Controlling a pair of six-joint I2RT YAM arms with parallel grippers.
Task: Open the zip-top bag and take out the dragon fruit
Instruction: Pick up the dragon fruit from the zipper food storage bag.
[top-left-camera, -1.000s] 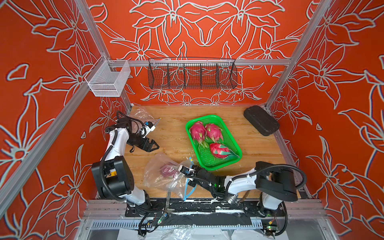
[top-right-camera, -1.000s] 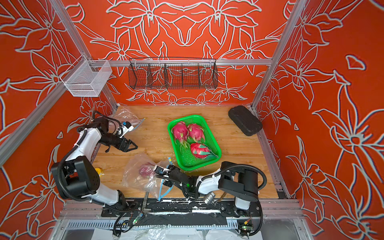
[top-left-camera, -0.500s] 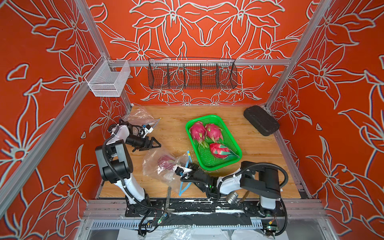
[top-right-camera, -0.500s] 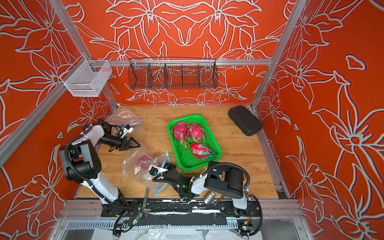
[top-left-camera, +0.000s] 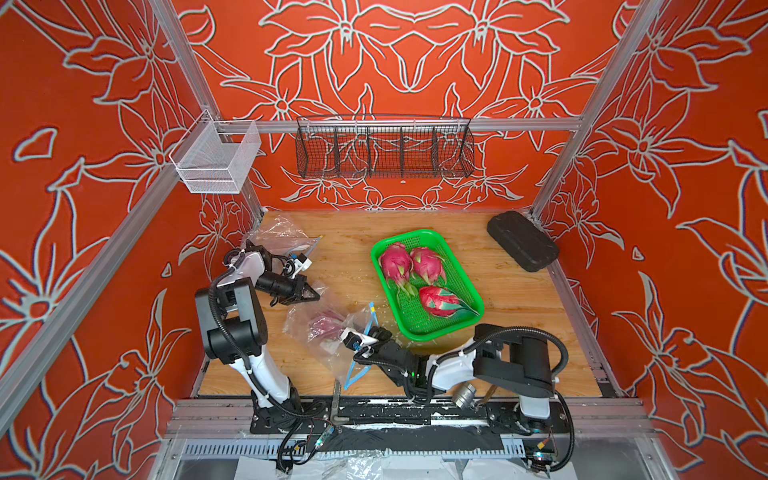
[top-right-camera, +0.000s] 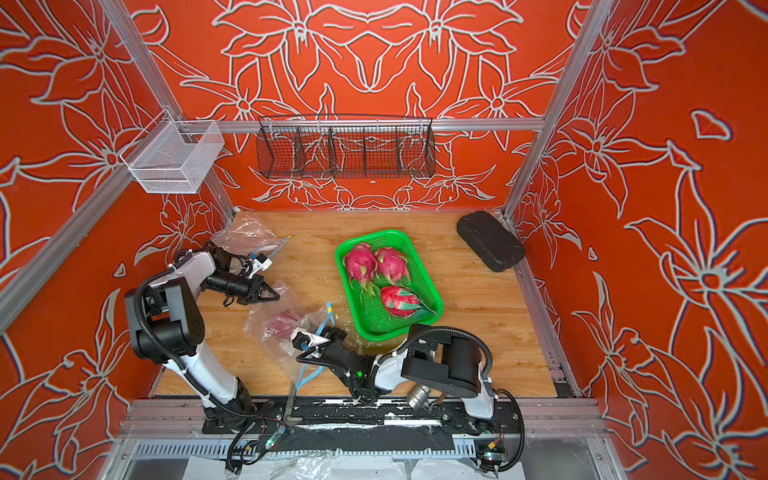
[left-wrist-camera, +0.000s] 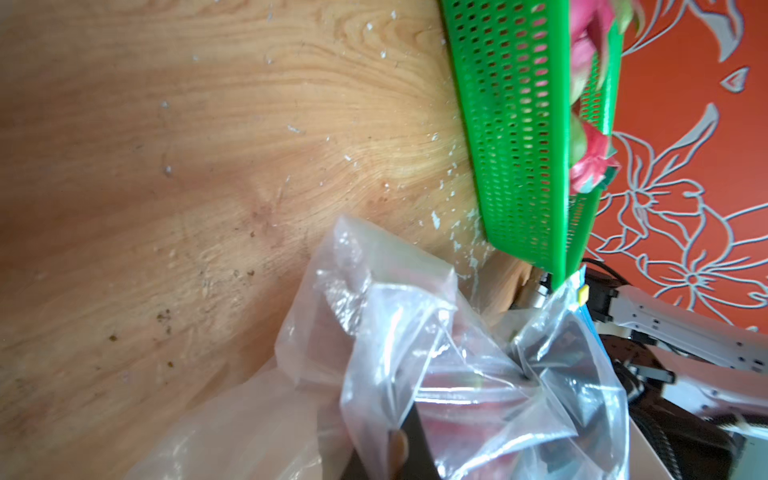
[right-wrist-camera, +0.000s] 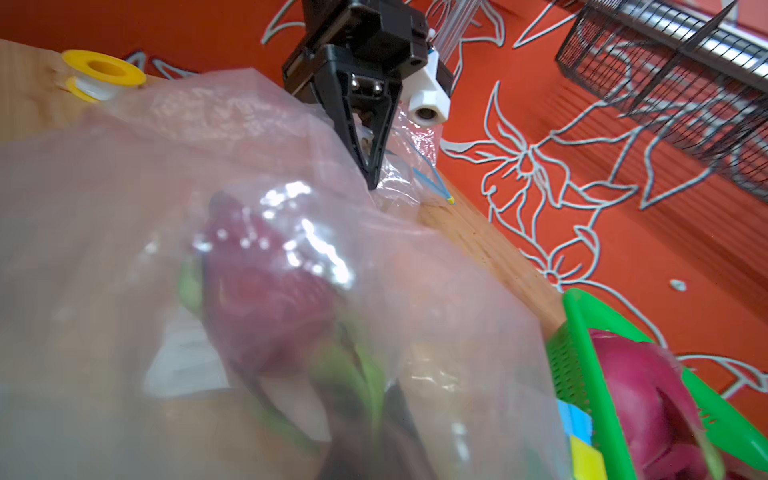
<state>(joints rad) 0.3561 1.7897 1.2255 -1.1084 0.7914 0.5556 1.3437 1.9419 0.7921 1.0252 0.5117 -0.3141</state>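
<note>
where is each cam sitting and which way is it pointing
Top views: high over the base rail, looking down toward the back wall; both whole arms, left gripper and right gripper at the zip-top bag.
Left wrist: low over the table, facing the green tray and the right arm; own fingers hidden by plastic.
Right wrist: close against the bag, looking up across the bagged dragon fruit at the left gripper; own fingers unclear.
Shared: both wrist views show bag and tray.
</note>
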